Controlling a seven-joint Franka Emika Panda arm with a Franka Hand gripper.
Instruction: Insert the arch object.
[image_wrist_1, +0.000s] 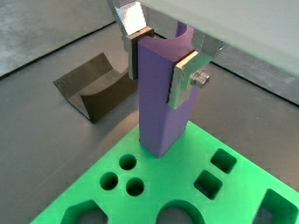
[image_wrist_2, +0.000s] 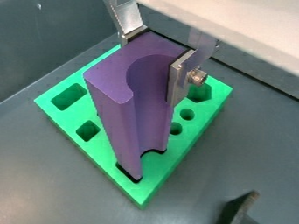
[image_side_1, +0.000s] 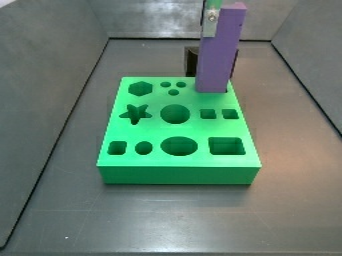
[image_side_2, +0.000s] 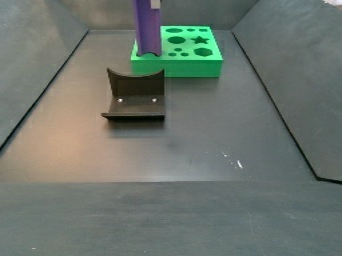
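- Held upright between the flat silver fingers (image_wrist_1: 187, 70) of the gripper (image_wrist_1: 163, 51): the arch object, a tall, slim, smooth purple block (image_wrist_1: 162, 92), clamped near its upper end, with a curved groove down one long face (image_wrist_2: 146, 96) in a wrist view.
- Positioned at the back edge of the bright green plastic board with shaped cut-outs (image_side_1: 234, 165); lower end down at the board's surface (image_wrist_2: 138, 171), apparently entering a slot there.
- Judged roughly mid-insertion: most of the block's length above the board in both side views (image_side_1: 218, 50) (image_side_2: 146, 25); seating depth not readable.
- Left to do, by this reading: pressing down until seated, then releasing.
- Count: one purple block, one green board, one gripper, one dark curved fixture (image_side_2: 134, 95) standing apart on the grey floor.
- Cut-outs in the board: about eleven visible, among them a star and several circles.
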